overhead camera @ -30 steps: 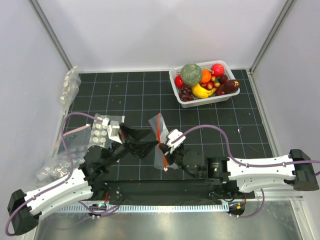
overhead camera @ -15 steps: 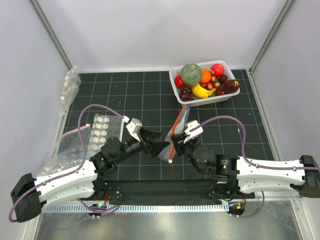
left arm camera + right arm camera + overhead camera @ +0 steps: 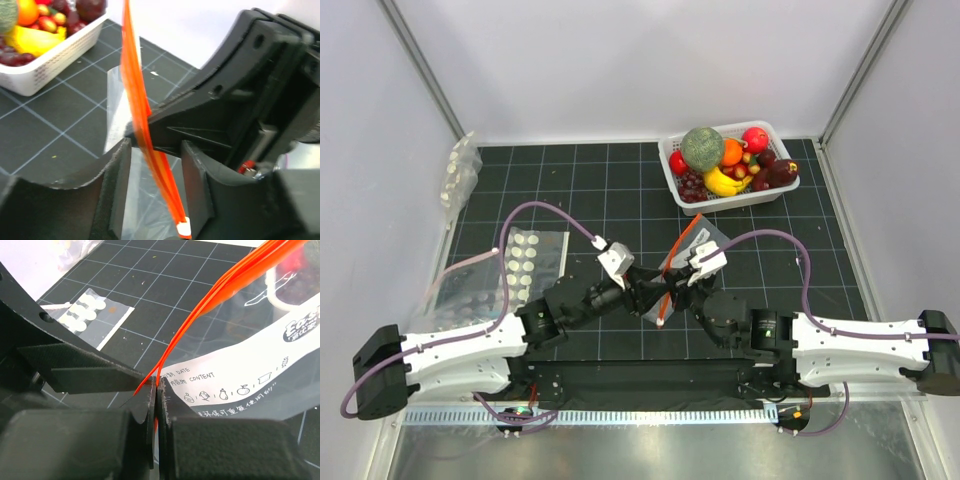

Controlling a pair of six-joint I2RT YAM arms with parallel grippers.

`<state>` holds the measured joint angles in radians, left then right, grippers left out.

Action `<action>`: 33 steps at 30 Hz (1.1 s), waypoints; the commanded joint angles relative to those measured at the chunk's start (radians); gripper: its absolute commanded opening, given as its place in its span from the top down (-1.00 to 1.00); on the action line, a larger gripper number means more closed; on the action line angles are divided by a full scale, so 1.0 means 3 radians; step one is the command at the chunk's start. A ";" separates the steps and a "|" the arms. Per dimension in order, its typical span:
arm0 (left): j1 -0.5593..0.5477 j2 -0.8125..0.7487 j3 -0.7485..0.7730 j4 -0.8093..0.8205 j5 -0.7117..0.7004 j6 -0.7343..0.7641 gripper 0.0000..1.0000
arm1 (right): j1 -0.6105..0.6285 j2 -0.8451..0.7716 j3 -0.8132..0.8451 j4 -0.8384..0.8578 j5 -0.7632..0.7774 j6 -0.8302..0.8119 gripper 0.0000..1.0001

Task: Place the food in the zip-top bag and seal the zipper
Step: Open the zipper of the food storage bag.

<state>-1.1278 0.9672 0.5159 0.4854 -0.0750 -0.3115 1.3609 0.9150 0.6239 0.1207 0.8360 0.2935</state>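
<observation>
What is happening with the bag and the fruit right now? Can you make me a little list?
Bag: zip-top bag, clear, held up by its mouth edge
Zipper: zipper, a red-orange strip
Right gripper: right gripper shut on the zipper
Left gripper: left gripper open, one finger on each side of the zipper
Food: food in the white basket, far right of the table
Also there: bag of white discs lying on the left
</observation>
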 commanded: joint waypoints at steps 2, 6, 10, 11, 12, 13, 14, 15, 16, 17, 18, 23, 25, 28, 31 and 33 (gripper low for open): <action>-0.0024 0.0094 0.0187 -0.0160 -0.0363 0.0215 0.17 | -0.0001 -0.0002 0.0073 0.0094 0.0036 0.0116 0.98; -0.0029 0.0217 0.0284 -0.0278 -0.0507 0.0246 0.32 | -0.0006 0.0003 0.0083 0.0078 0.0021 0.0121 0.98; -0.0035 0.0299 0.0371 -0.0416 -0.0640 0.0276 0.51 | -0.0001 -0.0002 0.0088 0.0058 0.0010 0.0126 0.98; -0.0040 0.0329 0.0397 -0.0442 -0.0645 0.0286 0.55 | -0.0001 -0.0007 0.0083 0.0058 0.0015 0.0126 0.98; -0.0050 0.0340 0.0402 -0.0452 -0.0645 0.0297 0.56 | -0.0001 -0.0013 0.0088 0.0048 0.0020 0.0126 0.98; -0.0055 0.0355 0.0417 -0.0467 -0.0665 0.0302 0.57 | -0.0001 -0.0018 0.0083 0.0048 0.0031 0.0126 0.98; -0.0060 0.0365 0.0448 -0.0513 -0.0701 0.0317 0.63 | -0.0001 -0.0028 0.0083 0.0048 0.0041 0.0121 0.98; -0.0070 0.0386 0.0463 -0.0539 -0.0721 0.0338 0.67 | -0.0001 -0.0033 0.0078 0.0048 0.0041 0.0121 0.98; -0.0075 0.0396 0.0479 -0.0565 -0.0752 0.0348 0.70 | -0.0001 -0.0038 0.0078 0.0027 0.0046 0.0121 0.98; -0.0076 0.0401 0.0499 -0.0610 -0.0813 0.0343 0.80 | -0.0001 -0.0038 0.0078 0.0017 0.0066 0.0121 0.98; -0.0076 0.0411 0.0509 -0.0636 -0.0839 0.0358 0.84 | -0.0001 -0.0043 0.0083 0.0007 0.0077 0.0116 0.98; -0.0076 0.0355 0.0581 -0.0881 -0.1292 0.0338 0.94 | -0.0001 -0.0048 0.0129 -0.0157 0.0301 0.0151 0.98; -0.0070 0.0233 0.0607 -0.1039 -0.1462 0.0343 0.95 | -0.0001 -0.0064 0.0139 -0.0238 0.0404 0.0182 0.98; -0.0075 0.0013 0.0617 -0.1244 -0.1810 0.0368 0.96 | -0.0001 -0.0135 0.0134 -0.0305 0.0557 0.0208 0.98; -0.0076 -0.0222 0.0576 -0.1327 -0.1974 0.0394 0.96 | -0.0001 -0.0207 0.0104 -0.0300 0.0588 0.0193 0.98; -0.0070 -0.0294 0.0546 -0.1291 -0.1903 0.0425 0.85 | -0.0001 -0.0227 0.0063 -0.0143 0.0360 0.0061 0.98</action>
<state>-1.1461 0.9249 0.6544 0.1040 -0.5686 -0.2096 1.3556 0.8730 0.6247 0.0147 0.9436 0.3241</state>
